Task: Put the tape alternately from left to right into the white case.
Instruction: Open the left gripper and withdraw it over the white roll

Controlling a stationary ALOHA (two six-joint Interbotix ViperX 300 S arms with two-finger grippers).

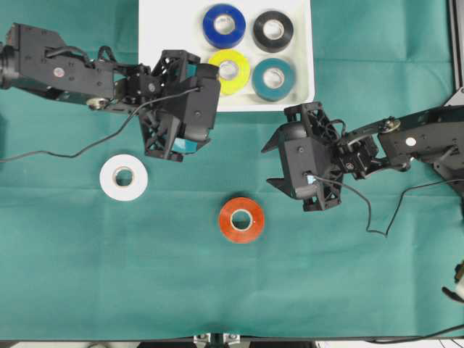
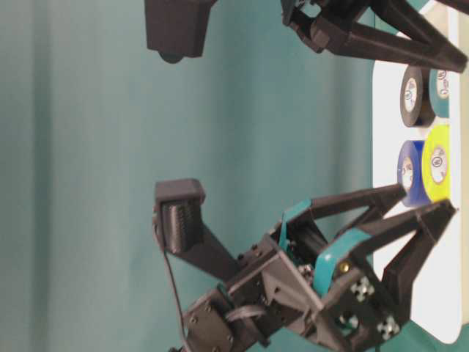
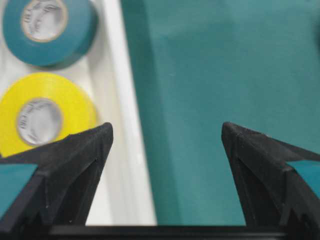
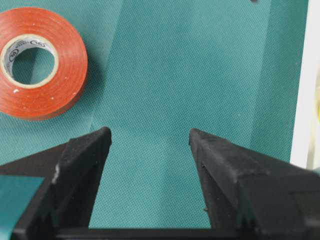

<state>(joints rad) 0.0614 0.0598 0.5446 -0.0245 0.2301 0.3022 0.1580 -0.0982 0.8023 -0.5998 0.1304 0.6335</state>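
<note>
Four rolls sitting in the white case (image 1: pixel 156 43): blue roll (image 1: pixel 224 26) and black roll (image 1: pixel 273 31) along the far row, yellow roll (image 1: pixel 229 71) and teal roll (image 1: pixel 273 78) along the near row, closest to the case's front rim. All flat, cores up, snug side by side.

Out on the green cloth (image 1: pixel 348 275), in front of the case: white roll (image 1: pixel 123 177) off to the left, red-orange roll (image 1: pixel 241 220) nearer the middle, well apart from each other and well clear of the rim.

Left gripper (image 3: pixel 167 135) at the case's front left corner, fingers spread wide with only cloth and rim between them, gripping nothing. In the left wrist view, yellow and teal rolls just beyond the rim, left fingertip over the case.

Right gripper (image 4: pixel 150 137) hanging below the case's right front corner, jaws parted, empty, bare cloth in the gap. Red-orange roll up and to the left of it in the right wrist view, untouched.
</note>
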